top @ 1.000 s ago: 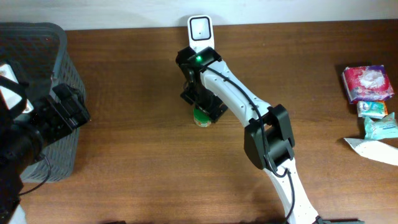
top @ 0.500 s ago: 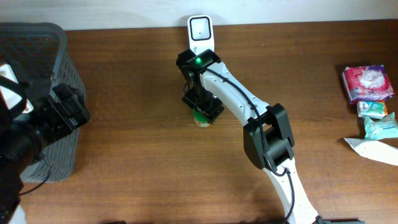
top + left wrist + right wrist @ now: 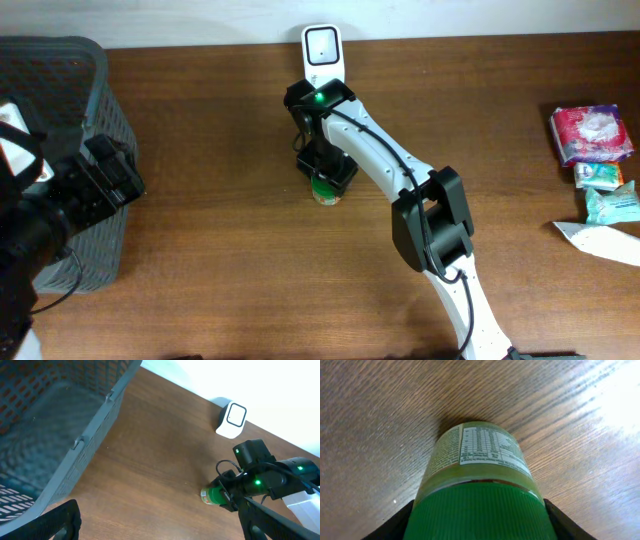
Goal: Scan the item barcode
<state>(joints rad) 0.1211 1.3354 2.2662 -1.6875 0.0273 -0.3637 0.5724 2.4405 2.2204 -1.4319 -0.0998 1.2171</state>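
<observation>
Bottle (image 3: 326, 188) with a green cap stands upright on the table (image 3: 200, 150), just at six o'clock of the white scanner (image 3: 322, 47), which sits at the table's twelve o'clock edge. We judge that it stands there so only a short lift and turn would bring its label to the scanner's window.

Our right gripper (image 3: 477, 522) comes down over it from above, one dark finger (image 3: 387, 525) on either side of the cap. From the wrist view we see no gap between pads and cap, but the view is too close and too dark at the edges, so we cannot tell whether they press it or only flank it. The label side facing that camera shows a nutrition panel; we see no barcode, so it is probably round another side.

Our left gripper (image 3: 159, 512) hangs wide open at nine o'clock, above the grey basket (image 3: 60, 60), well apart from the bottle, likely waiting to receive it. Some packets (image 3: 592, 135) lie at three o'clock.
</observation>
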